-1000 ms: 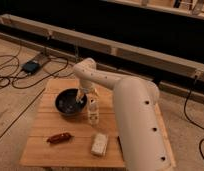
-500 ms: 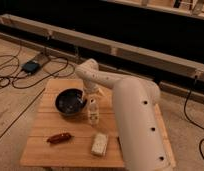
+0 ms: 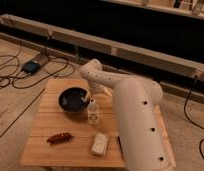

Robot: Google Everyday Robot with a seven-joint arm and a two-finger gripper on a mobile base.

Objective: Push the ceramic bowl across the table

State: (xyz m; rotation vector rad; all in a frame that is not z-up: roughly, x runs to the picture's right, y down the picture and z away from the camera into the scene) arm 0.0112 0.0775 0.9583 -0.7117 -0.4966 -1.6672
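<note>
The ceramic bowl [image 3: 73, 101] is round, glossy and dark, and sits on the left middle of the slatted wooden table [image 3: 45, 142]. My white arm reaches in from the right and bends down over the table's far side. My gripper [image 3: 88, 96] is at the bowl's right rim, touching or just inside it. The arm hides part of the table's right side.
A small clear bottle [image 3: 93, 112] stands just right of the bowl, next to the gripper. A dark red sausage-like item [image 3: 60, 137] lies near the front left. A pale packet [image 3: 99, 144] lies near the front edge. Cables and a small device [image 3: 31, 66] lie on the floor at left.
The bowl has shifted slightly to the right along with the gripper. The bottle, red item and packet have stayed in place.
</note>
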